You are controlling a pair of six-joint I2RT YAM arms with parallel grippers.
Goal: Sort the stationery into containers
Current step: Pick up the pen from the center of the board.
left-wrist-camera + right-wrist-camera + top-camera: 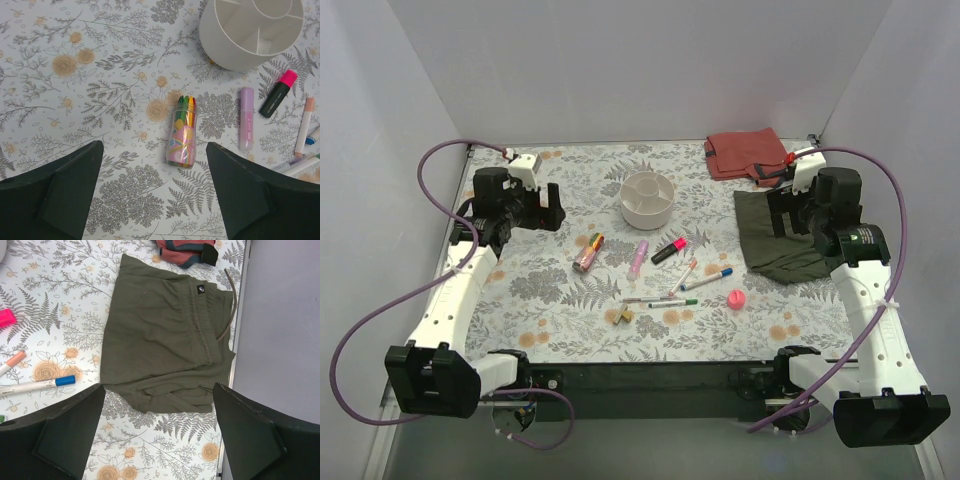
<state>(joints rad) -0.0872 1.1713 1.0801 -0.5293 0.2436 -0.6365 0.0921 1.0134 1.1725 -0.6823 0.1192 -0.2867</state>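
Your left gripper (pixel 545 205) and right gripper (pixel 785 215) both hung with fingers spread wide, and nothing was in the white bowl (pixel 647 198) yet.
Going from the bowl, the lilac tube (pixel 639 257) lay at 6 o'clock, the highlighter (pixel 669 249) at 5, the patterned tube (pixel 588 252) toward 8. The pens (pixel 705 278) and pink ball (pixel 736 299) lay farther out around 5. The tan bits (pixel 623 315) were maybe clips, too tiny to tell. Your right gripper hovered over the olive cloth (pixel 790 250).

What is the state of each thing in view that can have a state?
left gripper: open, empty.
right gripper: open, empty.
white bowl: upright, looks empty.
highlighter: capped, lying flat.
patterned tube: lying on its side.
red cloth: folded.
olive-green cloth: roughly folded, lying flat.
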